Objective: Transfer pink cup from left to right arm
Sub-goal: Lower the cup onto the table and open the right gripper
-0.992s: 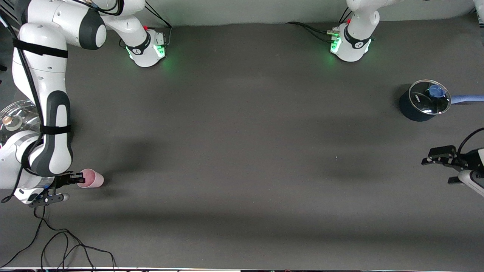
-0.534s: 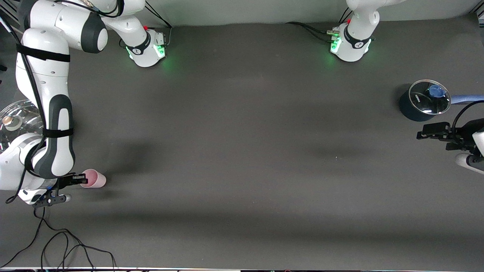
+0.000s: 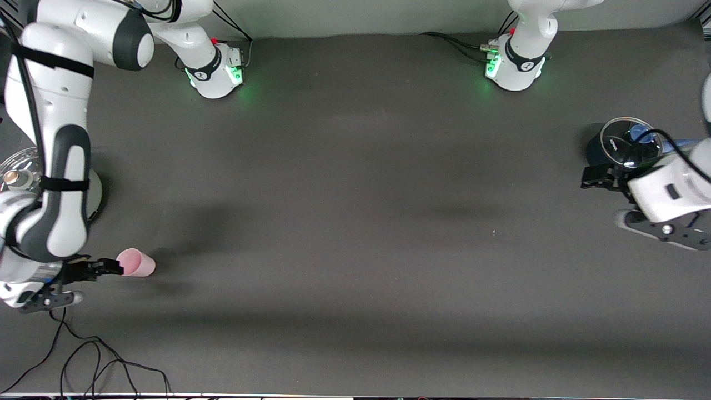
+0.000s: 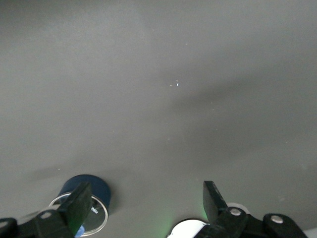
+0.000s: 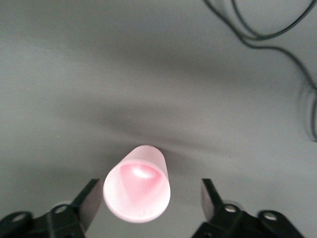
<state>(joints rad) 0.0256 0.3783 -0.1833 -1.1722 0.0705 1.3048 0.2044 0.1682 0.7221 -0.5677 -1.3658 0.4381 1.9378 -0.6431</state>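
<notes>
One pink cup (image 3: pixel 136 262) stands upright on the dark table (image 3: pixel 355 222), mouth up, at the right arm's end and in the part nearer the front camera. The right gripper (image 3: pixel 105 268) is above it, rising; in the right wrist view its two black fingers (image 5: pixel 89 201) are spread wide to either side of the cup (image 5: pixel 137 184), with a clear gap on one side and the other finger close by the cup wall, so the claw is released and grasps nothing. Two arms are in view. The left gripper (image 3: pixel 597 179) hangs over the table at the left arm's end, just beside a dark blue pot (image 3: pixel 611 158); in the left wrist view its two fingers (image 4: pixel 79 201) are parted with only bare table between them, released and empty. Two pots are on the table: the dark blue one with a glass lid and a blue handle, and a silver lidded pot (image 3: pixel 16 178) at the right arm's end, partly hidden by that arm. A loose black cable (image 3: pixel 83 361) lies coiled on the table near the front edge, nearer the front camera than the cup.
</notes>
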